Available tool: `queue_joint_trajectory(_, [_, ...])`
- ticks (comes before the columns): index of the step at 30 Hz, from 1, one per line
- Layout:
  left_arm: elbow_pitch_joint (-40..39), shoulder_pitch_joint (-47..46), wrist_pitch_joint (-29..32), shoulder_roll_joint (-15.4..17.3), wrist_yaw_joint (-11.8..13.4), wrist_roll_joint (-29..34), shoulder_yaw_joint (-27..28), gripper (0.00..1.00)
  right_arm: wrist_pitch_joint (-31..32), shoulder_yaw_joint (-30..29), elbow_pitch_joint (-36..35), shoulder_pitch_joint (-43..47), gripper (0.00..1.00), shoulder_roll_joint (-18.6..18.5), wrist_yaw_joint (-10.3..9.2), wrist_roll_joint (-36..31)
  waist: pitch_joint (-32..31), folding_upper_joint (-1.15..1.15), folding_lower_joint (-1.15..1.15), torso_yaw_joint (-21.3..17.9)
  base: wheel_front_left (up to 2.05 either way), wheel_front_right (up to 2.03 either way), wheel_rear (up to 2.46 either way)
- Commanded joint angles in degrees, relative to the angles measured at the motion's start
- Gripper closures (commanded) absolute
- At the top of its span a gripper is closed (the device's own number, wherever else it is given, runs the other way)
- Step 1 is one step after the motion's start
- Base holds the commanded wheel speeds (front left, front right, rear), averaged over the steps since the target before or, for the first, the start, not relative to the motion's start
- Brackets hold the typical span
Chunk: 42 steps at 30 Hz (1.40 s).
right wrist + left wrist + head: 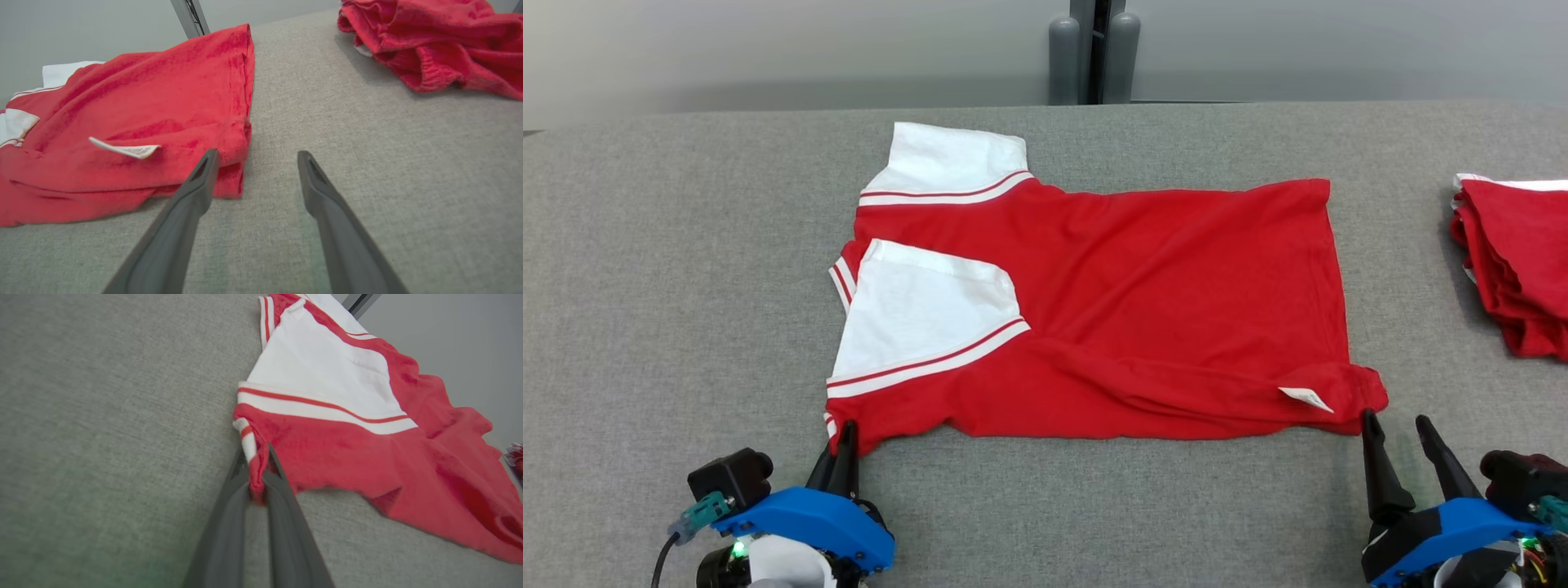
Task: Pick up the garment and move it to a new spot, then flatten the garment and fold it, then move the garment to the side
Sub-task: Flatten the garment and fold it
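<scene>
One garment (1143,310) is lying spread out in the middle of the grey table (686,286). It is red, with two white sleeves that are showing red stripes. One sleeve is lying folded over the red part, and the other is sticking out at the far side. One little white tag (1305,398) is poking out near the corner on the robot's right.

One more pile of red clothes (1515,261) is sitting well apart, at the right edge of the table. Two round grey posts (1063,61) are standing behind the far edge.

Two grippers are reaching in at the near side. The left gripper (843,441) is squeezing its two fingers together. In the left wrist view, it (256,457) is pinching the near left corner of the garment, and a bit of red and white cloth is sitting between the fingers.

The right gripper (1395,418) is holding its fingers wide apart and is gripping nothing. In the right wrist view, one finger (204,171) is sitting right at the garment's near right corner, and the other finger is resting over bare table.
</scene>
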Motion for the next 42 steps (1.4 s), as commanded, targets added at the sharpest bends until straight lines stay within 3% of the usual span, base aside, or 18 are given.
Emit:
queue_joint_trajectory(1, [0.32, -1.28, -0.54, 0.09, -0.1, -0.16, -0.11, 1.0, 0.6, 0.47, 0.29, 0.6, 0.0, -0.06, 0.0, -0.06, 0.22, 0.0, 0.0, 0.11, 0.0, 0.0, 0.0])
queue_joint_trajectory(18, [2.06, -4.48, -4.9, 0.53, -0.98, 0.33, -0.69, 1.0, 1.0, 3.48, 8.29, -5.02, 0.0, -0.06, 0.0, 0.26, 1.15, 0.0, 0.0, 0.46, 0.0, 0.0, 0.0])
queue_joint_trajectory(19, [2.11, -4.63, -5.11, 0.55, -1.05, 0.44, -0.76, 1.0, 1.16, 3.96, 9.16, -5.67, 0.09, -0.05, 0.0, 0.37, 1.13, 0.0, 0.0, 0.49, 0.0, 0.0, 0.0])
queue_joint_trajectory(20, [2.11, -4.86, -5.26, 0.57, -1.12, 0.49, -0.84, 1.0, 1.3, 4.35, 9.89, -6.25, 0.58, -0.05, 0.0, 0.3, 1.09, 0.0, 0.0, 0.56, 0.0, 0.0, 0.0])
queue_joint_trajectory(22, [1.98, -5.06, -5.78, 0.65, -1.23, 0.58, -0.96, 1.0, 1.45, 4.86, 10.91, -7.33, 0.93, -0.03, 0.0, 0.45, 0.91, 0.0, 0.0, 0.76, 0.0, 0.0, 0.0])
queue_joint_trajectory(23, [1.86, -5.07, -6.08, 0.67, -1.2, 0.64, -1.0, 1.0, 1.36, 4.97, 11.07, -7.72, 1.0, -0.03, 0.0, 0.69, 0.78, 0.0, 0.0, 0.85, 0.0, 0.0, 0.0])
queue_joint_trajectory(32, [-1.99, -5.56, -8.65, 1.99, -1.66, 1.26, -0.93, 1.0, 2.78, 3.85, 5.05, -7.89, 1.0, -0.1, 0.0, 1.4, -1.75, 0.0, 0.0, 0.58, 0.0, 0.0, 0.0])
queue_joint_trajectory(42, [-14.77, 1.7, -5.75, 4.18, -0.81, 2.02, -2.5, 1.0, 13.4, -0.51, -11.27, -0.89, 1.0, -0.06, 0.0, 2.86, -4.4, 0.0, 0.0, 0.34, 0.0, 0.0, 0.0])
